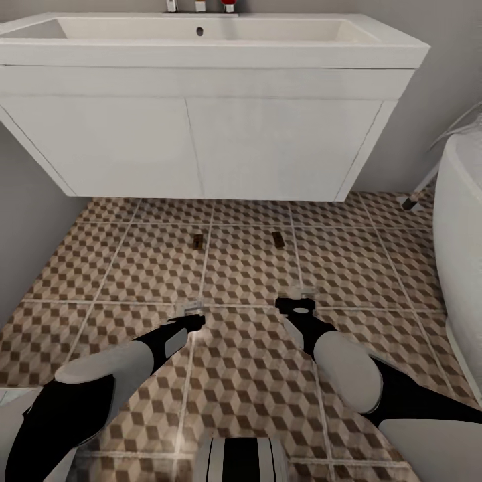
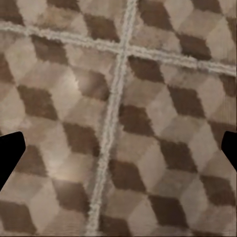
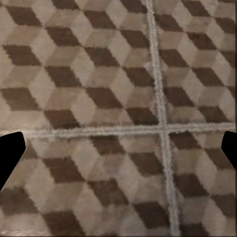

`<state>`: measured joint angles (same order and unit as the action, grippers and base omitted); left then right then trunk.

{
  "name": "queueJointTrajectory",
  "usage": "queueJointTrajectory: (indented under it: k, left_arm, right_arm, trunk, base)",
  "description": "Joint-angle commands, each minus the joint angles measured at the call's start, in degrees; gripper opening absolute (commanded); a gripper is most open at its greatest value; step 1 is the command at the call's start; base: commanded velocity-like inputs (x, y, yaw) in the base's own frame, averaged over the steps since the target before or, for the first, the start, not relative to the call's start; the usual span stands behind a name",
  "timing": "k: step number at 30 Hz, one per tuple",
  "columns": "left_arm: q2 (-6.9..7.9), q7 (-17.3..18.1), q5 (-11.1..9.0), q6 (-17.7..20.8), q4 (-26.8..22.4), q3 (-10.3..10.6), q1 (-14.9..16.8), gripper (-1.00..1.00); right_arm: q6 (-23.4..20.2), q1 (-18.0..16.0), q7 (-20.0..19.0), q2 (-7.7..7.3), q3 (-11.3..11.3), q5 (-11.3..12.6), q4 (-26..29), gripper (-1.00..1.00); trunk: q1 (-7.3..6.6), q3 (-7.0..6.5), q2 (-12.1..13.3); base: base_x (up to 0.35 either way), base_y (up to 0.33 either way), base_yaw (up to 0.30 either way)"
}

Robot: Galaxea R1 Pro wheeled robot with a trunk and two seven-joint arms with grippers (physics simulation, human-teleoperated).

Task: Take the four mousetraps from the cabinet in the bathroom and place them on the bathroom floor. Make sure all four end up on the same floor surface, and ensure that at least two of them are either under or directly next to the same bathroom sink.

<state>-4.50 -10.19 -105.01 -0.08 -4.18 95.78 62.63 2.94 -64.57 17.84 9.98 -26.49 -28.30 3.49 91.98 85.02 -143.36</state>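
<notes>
Two mousetraps (image 1: 197,241) (image 1: 277,239) lie flat on the bathroom floor (image 1: 248,268), just before the sink (image 1: 201,147). Left gripper (image 1: 190,309), right gripper (image 1: 298,300): fingers wide, empty. Traps likely light, stiff; grip the wooden edges.

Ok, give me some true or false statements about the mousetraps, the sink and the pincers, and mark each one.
1. Two mousetraps lie on the floor in front of the sink: true, the left mousetrap and the right mousetrap rest on the bathroom floor.
2. The left pincer grips a mousetrap: false, its fingers are spread wide over bare tiles.
3. The right pincer is open: true.
4. A mousetrap sits in the basin: false, none shows there.
5. The bathtub is at the robot's left: false, it is at its right.
</notes>
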Motion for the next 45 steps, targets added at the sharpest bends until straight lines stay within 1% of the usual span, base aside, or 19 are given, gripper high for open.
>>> queueJointTrajectory:
  k: [1,8,22,32,38,45]
  left_arm:
    - [0.02,-0.36,-0.37,-0.01,-0.13,0.46,0.04,1.00]
    - [0.02,-0.36,-0.37,-0.01,-0.13,0.46,0.04,1.00]
    - [0.02,-0.36,-0.53,-0.05,-0.16,0.46,0.04,1.00]
    - [0.06,-0.36,-0.54,-0.02,-0.11,0.46,0.04,1.00]
    - [0.09,-0.36,-0.54,-0.01,-0.10,0.46,0.04,1.00]
    - [0.06,-0.36,-0.54,-0.04,-0.12,0.46,0.04,1.00]
  right_arm:
    - [0.21,-0.03,0.17,0.02,-0.49,-0.44,-0.06,1.00]
    - [0.23,-0.03,0.17,0.02,-0.49,-0.40,-0.06,1.00]
    - [0.25,-0.01,0.17,0.02,-0.52,-0.35,-0.06,1.00]
    - [0.29,0.03,0.17,0.02,-0.51,-0.35,-0.06,1.00]
    - [0.50,0.05,0.17,0.02,-0.53,-0.35,-0.06,1.00]
    - [2.51,0.19,0.17,0.02,-0.52,-0.35,-0.06,1.00]
  trunk:
    - [-0.04,0.03,-0.02]
    - [-0.04,0.03,-0.02]
    - [-0.04,0.03,-0.02]
    - [-0.30,-2.18,0.12]
    - [-1.57,-3.27,2.43]
    - [-3.11,-4.53,5.24]
  base:
    - [-0.335,0.000,0.000]
    - [-0.208,0.000,0.000]
    - [-0.025,0.000,0.000]
    - [-0.001,0.000,0.000]
    - [0.000,0.000,0.000]
    - [0.000,0.000,0.000]
